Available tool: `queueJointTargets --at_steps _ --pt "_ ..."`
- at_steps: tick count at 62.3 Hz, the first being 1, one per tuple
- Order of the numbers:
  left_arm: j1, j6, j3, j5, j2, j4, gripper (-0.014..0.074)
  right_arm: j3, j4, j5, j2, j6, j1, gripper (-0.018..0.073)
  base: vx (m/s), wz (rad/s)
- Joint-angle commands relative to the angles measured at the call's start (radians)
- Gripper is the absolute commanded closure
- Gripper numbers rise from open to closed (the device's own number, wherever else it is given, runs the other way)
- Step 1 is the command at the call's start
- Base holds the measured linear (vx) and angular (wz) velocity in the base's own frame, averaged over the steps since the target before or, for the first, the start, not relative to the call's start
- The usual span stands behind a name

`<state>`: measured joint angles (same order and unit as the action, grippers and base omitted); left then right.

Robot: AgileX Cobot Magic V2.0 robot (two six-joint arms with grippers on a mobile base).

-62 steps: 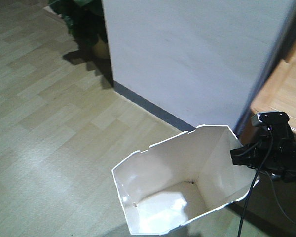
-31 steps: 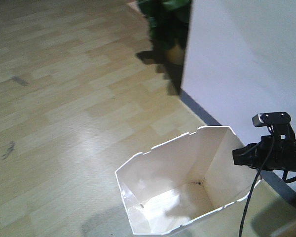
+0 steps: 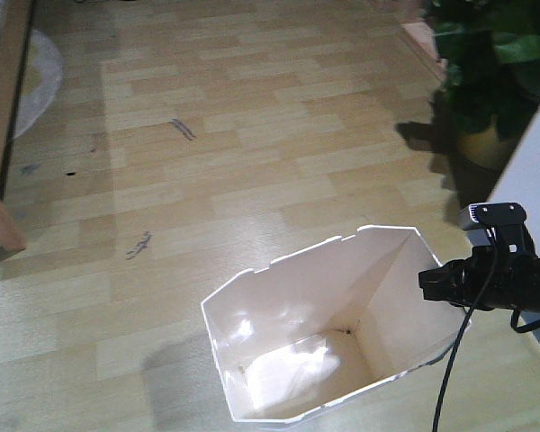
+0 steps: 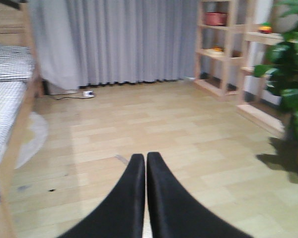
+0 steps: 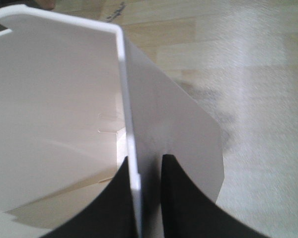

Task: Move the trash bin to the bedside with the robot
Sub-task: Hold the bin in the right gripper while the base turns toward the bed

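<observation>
Our right fingers (image 5: 181, 198) are pinched on the wall of the trash bin (image 3: 283, 297) just under its rim, one finger inside and one outside, with the thin white edge running up between them. The left fingers (image 4: 124, 198) are pressed together with only a hairline seam and carry nothing.

In the front view the hold sits at the bin's 3 o'clock side, so the rest of the bin hangs out toward 9 o'clock from the fingers, mouth open to us and empty. It looks tipped. We cannot tell whether its base touches the floor (image 3: 252, 135).

The bed (image 3: 2, 144) shows as a wooden frame and leg at about 10 o'clock from the bin, well apart from it. The left wrist view puts its striped bedding at 9 o'clock. A potted plant (image 3: 495, 63) stands at 1 o'clock.

We judge this to be the carrying stage. A one-sided pinch on a thin wall lets the bin swing or slip, so we should keep the squeeze firm and drive the base gently. We should aim for 10 o'clock, stop short of the bed leg, and release only once the bin stands upright beside the frame.
</observation>
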<state>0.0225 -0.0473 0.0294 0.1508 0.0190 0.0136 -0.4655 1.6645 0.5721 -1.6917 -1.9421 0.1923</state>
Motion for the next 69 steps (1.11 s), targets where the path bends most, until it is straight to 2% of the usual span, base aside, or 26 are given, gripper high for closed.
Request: queueJointTargets --at_steps 1,23,69 --pt "0.008 -0.009 0.028 -0.078 0.01 0.003 0.0602 -0.022 0.116 0.176 0.052 0.039 0.002 0.0565 0.24 0.48" --pt "0.008 -0.009 0.028 -0.078 0.01 0.003 0.0602 -0.022 0.116 0.177 0.052 0.039 0.002 0.0565 0.28 0.28" --pt "0.008 -0.009 0.028 -0.078 0.01 0.003 0.0602 -0.022 0.116 0.176 0.052 0.039 0.002 0.0565 0.37 0.07"
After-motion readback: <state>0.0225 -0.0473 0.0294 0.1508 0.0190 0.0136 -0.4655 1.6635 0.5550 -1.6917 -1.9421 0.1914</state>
